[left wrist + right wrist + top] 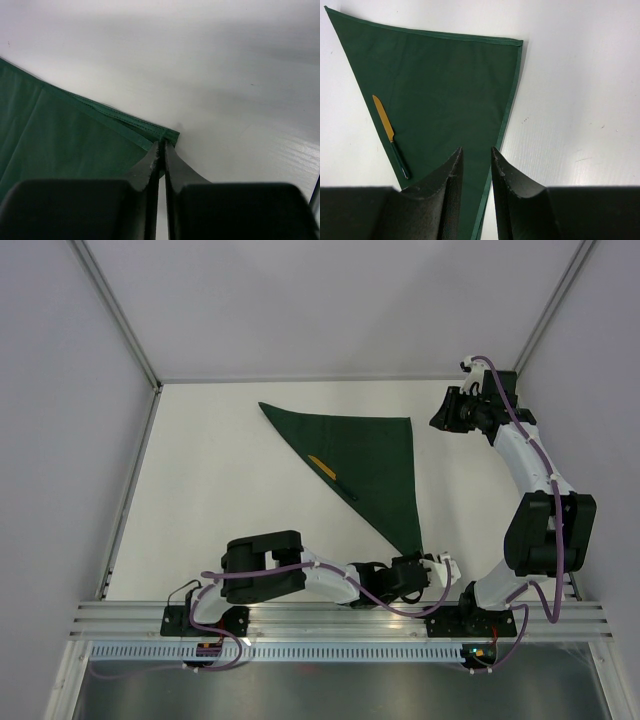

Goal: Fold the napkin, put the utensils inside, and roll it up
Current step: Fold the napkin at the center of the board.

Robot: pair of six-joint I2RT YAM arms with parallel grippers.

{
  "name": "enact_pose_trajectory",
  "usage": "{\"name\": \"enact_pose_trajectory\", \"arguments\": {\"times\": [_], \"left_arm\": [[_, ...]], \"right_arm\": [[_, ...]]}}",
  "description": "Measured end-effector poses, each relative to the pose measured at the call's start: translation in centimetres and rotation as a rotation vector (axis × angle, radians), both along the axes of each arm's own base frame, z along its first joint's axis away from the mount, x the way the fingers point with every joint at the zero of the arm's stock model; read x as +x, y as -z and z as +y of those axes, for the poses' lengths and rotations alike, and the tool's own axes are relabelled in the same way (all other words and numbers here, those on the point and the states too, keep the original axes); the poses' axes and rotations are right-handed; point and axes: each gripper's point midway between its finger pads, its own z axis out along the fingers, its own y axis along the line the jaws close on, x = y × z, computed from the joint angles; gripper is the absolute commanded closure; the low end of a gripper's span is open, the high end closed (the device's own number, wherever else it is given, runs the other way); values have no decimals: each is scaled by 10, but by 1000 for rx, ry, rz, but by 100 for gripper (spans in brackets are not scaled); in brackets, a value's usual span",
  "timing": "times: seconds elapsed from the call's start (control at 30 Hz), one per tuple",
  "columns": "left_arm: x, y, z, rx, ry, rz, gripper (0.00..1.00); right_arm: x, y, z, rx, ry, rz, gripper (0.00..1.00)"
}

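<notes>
1. Left gripper [162,146] sits low at the near edge of the worktop [220,490]. Its jaws are pressed together on the near corner of the napkin [370,465], as far as its wrist view shows.
2. From that pinched tip the napkin lies flat as a folded triangle, widening toward the far edge, with its long slanted side facing left.
3. One utensil [333,475] rests on the cloth just inside that slanted side and runs along it, yellow end farther away.
4. Right gripper [476,150] hangs above the far right of the worktop, beyond the napkin's far right corner, jaws parted and holding nothing.
5. I'd say folding and loading are done and the rolling is just starting.
6. The next move looks like lifting the pinched corner and carrying it over toward the utensil. The grip must stay firm on thin cloth and avoid knocking the utensil off.
</notes>
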Motion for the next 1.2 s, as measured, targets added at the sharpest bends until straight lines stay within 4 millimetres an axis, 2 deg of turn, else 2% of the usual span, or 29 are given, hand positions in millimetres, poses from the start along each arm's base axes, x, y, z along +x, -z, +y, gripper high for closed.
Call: {"name": "enact_pose_trajectory", "arguments": {"times": [0.03,0.1,0.33,0.53,0.73,0.9,1.07,1.2], "left_arm": [[0,-1,0,-3,-2,-1,96],[1,-2,0,-5,-6,-5,98],[2,-6,-3,-16,-10,-6,98],[15,-13,0,-42,-33,41,98],[53,-51,8,-178,-112,147,98],[97,-73,29,-297,-213,249,98],[136,-75,62,-377,-329,348,98],[166,-67,91,-422,-431,426,98]], "right_arm": [[0,0,0,1,0,0,66],[0,0,0,1,0,0,66],[0,0,0,3,1,1,66],[0,0,0,4,2,1,66],[0,0,1,9,-1,2,67],[0,-1,2,11,-3,2,66],[-1,-1,2,11,-3,2,67],[-1,-1,2,11,-3,2,66]]}}
